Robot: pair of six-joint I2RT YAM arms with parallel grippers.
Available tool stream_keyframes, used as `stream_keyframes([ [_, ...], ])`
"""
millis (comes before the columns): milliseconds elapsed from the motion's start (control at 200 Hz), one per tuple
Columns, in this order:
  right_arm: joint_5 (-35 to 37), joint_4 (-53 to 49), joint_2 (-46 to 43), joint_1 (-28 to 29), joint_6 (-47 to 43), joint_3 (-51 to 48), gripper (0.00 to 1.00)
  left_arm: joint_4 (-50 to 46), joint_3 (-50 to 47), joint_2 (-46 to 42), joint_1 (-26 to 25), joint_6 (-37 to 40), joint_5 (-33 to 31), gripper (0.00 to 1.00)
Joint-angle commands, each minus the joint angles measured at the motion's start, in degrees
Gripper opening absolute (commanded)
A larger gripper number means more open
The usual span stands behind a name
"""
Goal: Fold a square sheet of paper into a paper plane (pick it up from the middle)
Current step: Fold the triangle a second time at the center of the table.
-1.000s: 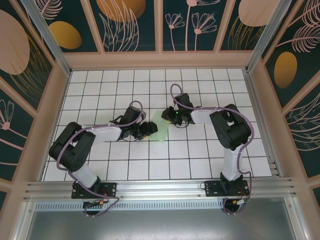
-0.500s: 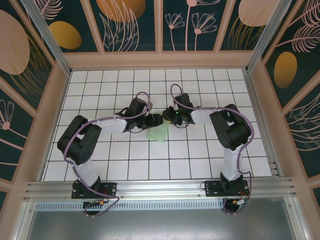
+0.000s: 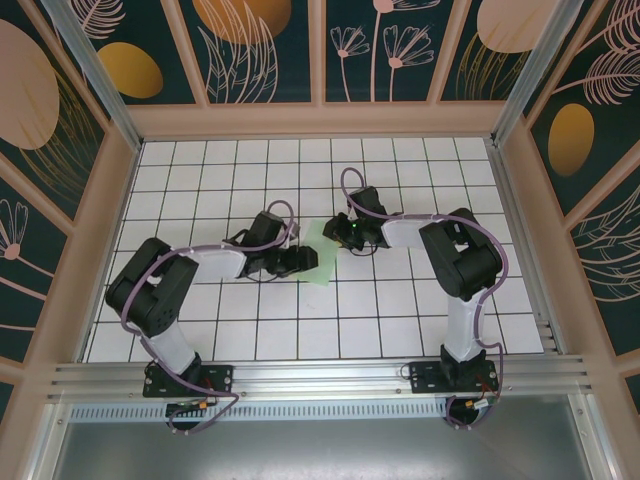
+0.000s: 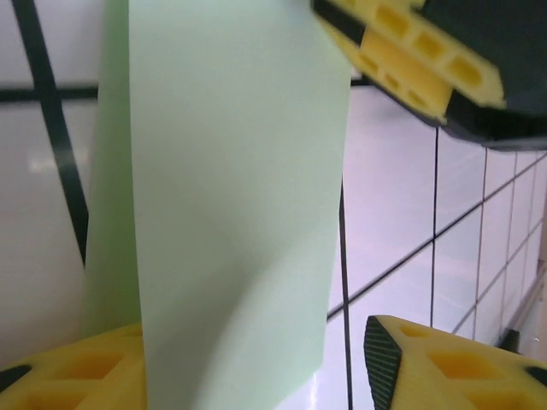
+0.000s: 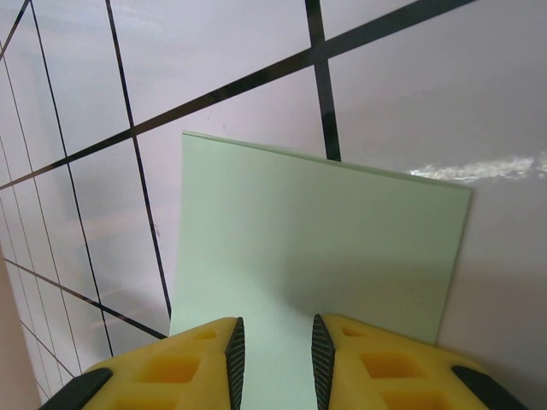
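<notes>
Early stage judged: the paper (image 3: 322, 256), mid-desk, folded but no dart shape formed, is under the right hand's parted fingers, with the left hand (image 4: 256, 376) parted around its edge.

- No words, labels, brand names, numbers or signs can be read anywhere in these views.
</notes>
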Motion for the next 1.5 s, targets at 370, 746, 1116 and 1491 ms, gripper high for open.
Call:
stream_keyframes([
  [370, 3.7, -7.5, 5.1, -0.7, -1.4, -3.5, 0.31, 11.9, 0.8, -1.8, 0.2, -3.5, 7.5, 0.57],
  [746, -8.6, -3.5, -0.3, -3.2, -4.5, -3.5, 0.33, 14.7, 3.8, 5.3, 0.2, -2.1, 7.4, 0.63],
  [1116, -21.4, -0.4, -13.3, -7.1, -10.2, -11.0, 0.37, 12.0, 3.9, 6.2, 0.2, 0.7, 5.1, 0.60],
  [1491, -18.4, -0.8, -15.3, -4.4, -13.7, -13.8, 0.36, 11.1, 5.1, 7.3, 0.2, 0.2, 4.3, 0.46],
])
